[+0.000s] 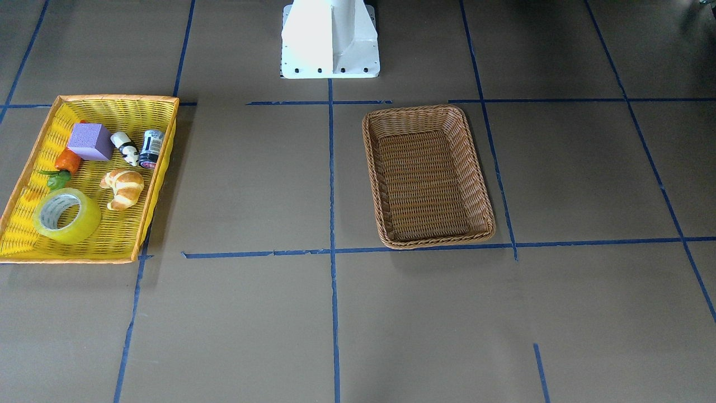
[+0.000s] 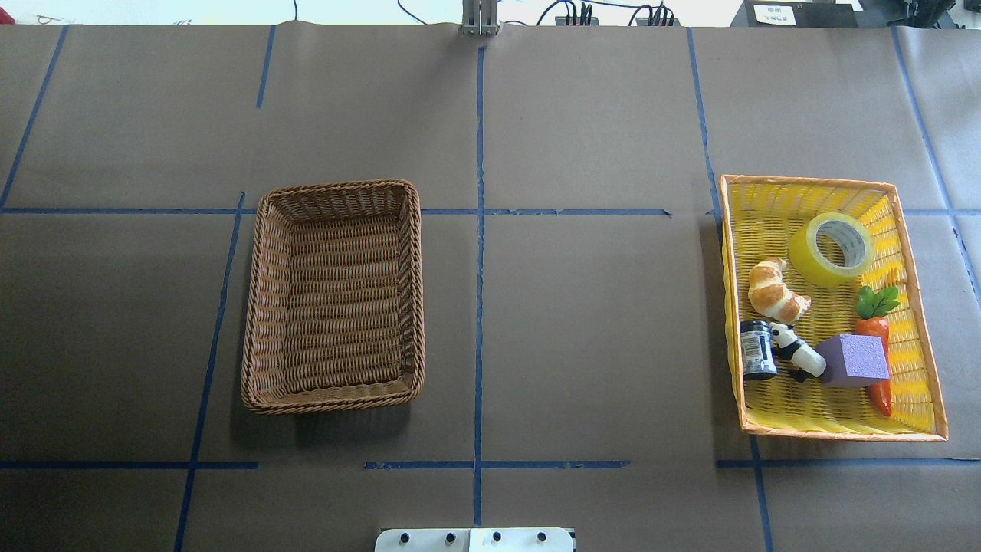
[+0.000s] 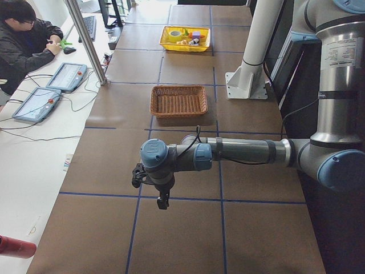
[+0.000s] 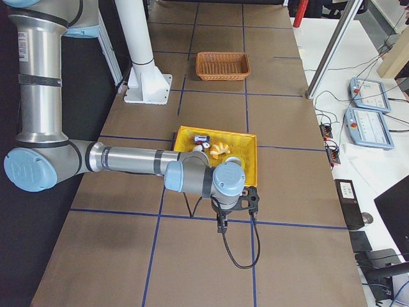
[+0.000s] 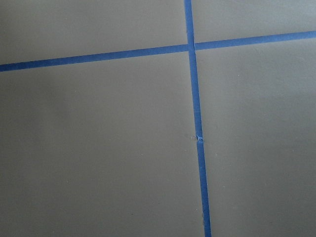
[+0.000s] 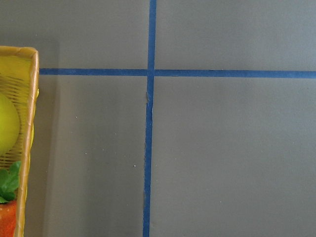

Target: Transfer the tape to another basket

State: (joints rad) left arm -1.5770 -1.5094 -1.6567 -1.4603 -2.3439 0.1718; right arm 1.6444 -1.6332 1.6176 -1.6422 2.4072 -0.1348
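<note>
Brown paper with blue grid lines covers the table (image 2: 536,115). Tape (image 2: 831,249) lies in the yellow tray (image 2: 805,182), at the end far from the base, hole up and slightly tipped. Right gripper (image 4: 222,224) hangs over bare table just outside the tray, and the tape shows at the left edge of its wrist view. The right arm is nearer. Left gripper (image 3: 162,201) hangs well apart, past the basket (image 2: 337,186). Finger state of either gripper: open.
</note>
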